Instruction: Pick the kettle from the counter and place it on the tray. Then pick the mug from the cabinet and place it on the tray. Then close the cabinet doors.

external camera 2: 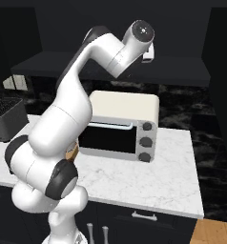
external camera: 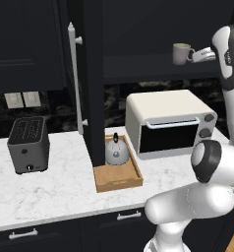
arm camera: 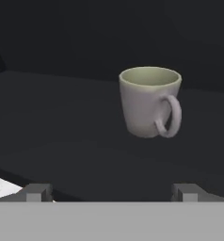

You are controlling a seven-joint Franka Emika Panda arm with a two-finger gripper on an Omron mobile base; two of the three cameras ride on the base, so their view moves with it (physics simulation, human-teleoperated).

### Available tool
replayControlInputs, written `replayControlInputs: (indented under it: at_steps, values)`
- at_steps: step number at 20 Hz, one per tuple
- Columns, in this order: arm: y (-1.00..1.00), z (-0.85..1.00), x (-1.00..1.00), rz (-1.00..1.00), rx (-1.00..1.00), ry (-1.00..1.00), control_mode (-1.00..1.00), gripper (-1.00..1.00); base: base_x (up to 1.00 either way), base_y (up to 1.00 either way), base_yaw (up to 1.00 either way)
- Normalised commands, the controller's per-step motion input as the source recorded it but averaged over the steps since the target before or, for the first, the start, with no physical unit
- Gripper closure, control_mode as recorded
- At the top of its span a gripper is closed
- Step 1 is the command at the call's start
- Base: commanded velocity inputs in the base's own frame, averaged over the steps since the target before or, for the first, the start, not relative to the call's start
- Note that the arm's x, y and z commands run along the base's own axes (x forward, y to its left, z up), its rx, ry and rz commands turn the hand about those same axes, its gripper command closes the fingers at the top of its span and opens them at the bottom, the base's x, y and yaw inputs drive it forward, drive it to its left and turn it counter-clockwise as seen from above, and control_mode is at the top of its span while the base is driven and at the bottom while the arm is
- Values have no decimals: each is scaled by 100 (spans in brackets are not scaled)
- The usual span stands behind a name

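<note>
The pale mug [external camera: 180,53] stands upright on the dark shelf of the open upper cabinet [external camera: 153,66], its loop handle turned toward my hand. My gripper [external camera: 198,55] hovers just right of it at shelf height, open and apart from it. In the hand view the mug [arm camera: 149,101] sits ahead and slightly right of centre, beyond my gripper [arm camera: 111,192], whose fingertips [arm camera: 36,192] stand wide apart with nothing between them. The silver kettle [external camera: 116,151] rests in the wooden tray [external camera: 120,181] on the marble counter [external camera: 55,192]. One cabinet door [external camera: 92,83] juts out open, edge-on, above the tray.
A cream toaster oven [external camera: 168,120] stands on the counter right of the tray, directly under the shelf. A boxy grey toaster [external camera: 28,142] sits at the far left. The open door's silver bar handle [external camera: 74,74] faces left. My arm [external camera 2: 77,95] arches over the oven.
</note>
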Motion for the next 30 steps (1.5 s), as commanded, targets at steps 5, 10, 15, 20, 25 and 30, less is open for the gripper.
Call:
replayControlInputs:
  at_steps: [5, 10, 15, 20, 25, 30]
  values:
    - [-25, 0, 24, 10, 0, 0, -100, -100, 0, 0, 0]
    - [-11, 0, 19, 10, 0, 1, -100, -100, 0, 0, 0]
    - [0, 0, 25, 2, 0, 3, -100, -100, 0, 0, 0]
    - [0, 0, 32, 0, 0, 2, -100, -100, 0, 0, 0]
    - [0, 0, 31, 3, 0, 0, -100, -100, 0, 0, 0]
    - [0, 0, 28, 9, 0, 0, -100, -100, 0, 0, 0]
